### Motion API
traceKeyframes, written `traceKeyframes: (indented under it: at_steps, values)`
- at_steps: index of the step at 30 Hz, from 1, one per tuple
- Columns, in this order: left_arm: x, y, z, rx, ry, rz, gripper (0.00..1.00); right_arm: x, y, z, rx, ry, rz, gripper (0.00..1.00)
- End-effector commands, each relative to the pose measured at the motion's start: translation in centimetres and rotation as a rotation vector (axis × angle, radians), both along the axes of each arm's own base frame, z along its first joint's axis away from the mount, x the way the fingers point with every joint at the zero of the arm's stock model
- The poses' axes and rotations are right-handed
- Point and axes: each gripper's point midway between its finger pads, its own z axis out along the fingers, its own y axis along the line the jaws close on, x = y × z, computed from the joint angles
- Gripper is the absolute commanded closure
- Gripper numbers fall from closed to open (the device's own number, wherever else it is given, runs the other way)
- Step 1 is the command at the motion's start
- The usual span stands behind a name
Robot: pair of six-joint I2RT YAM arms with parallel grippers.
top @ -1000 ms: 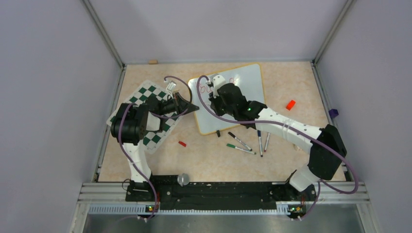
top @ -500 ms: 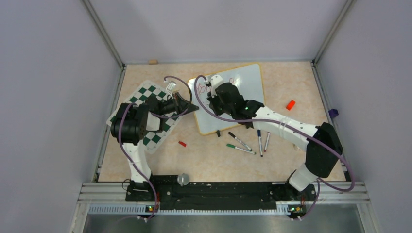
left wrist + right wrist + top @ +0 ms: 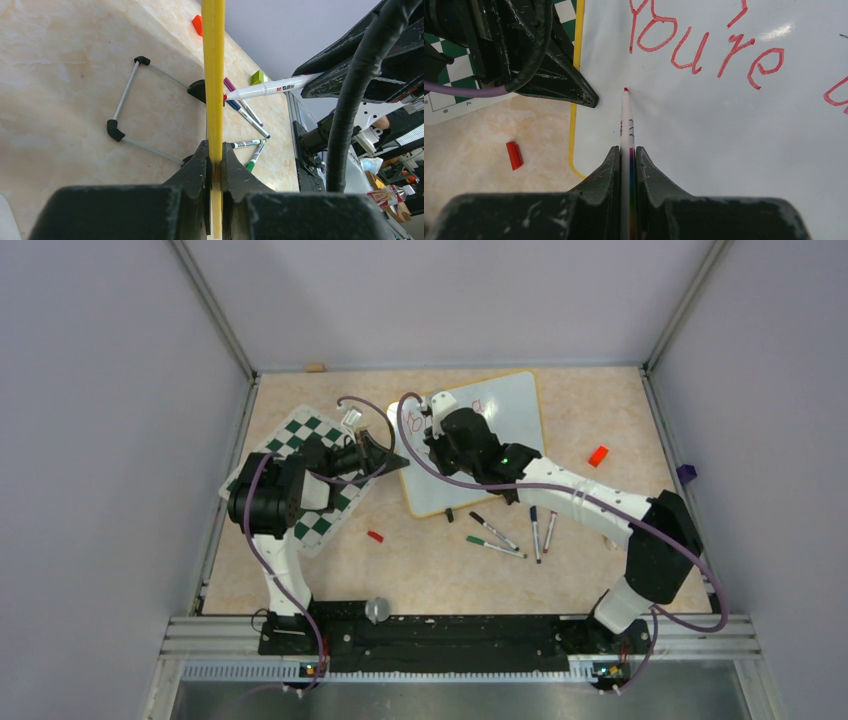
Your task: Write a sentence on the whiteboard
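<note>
Beige tabletop (image 3: 440, 580), grey walls around. The right pincer (image 3: 626, 151) was clamped on a red marker (image 3: 626, 115), its tip against the whiteboard (image 3: 734, 140) below red "You're". The left pincer (image 3: 214, 148) pinched the board's yellow edge. The board sat mid-tabletop beside the chess mat (image 3: 300, 435), with loose markers (image 3: 505, 535) near.
</note>
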Motion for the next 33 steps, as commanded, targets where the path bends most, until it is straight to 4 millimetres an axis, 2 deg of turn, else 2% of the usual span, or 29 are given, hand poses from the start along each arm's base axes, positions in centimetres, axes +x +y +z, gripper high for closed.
traceKeyframes:
  at_steps: [1, 18, 33]
  values:
    - [0.5, 0.5, 2.3, -0.002, -0.163, 0.026, 1.0, 0.1, -0.1, 0.5, -0.008, -0.017, -0.022, 1.0]
    - [0.5, 0.5, 2.3, 0.0, -0.165, 0.028, 1.0, -1.3, -1.7, -0.7, -0.04, 0.01, -0.022, 1.0]
    - [0.5, 0.5, 2.4, 0.002, -0.17, 0.026, 1.0, 0.5, -1.0, 0.2, -0.043, -0.026, -0.05, 1.0]
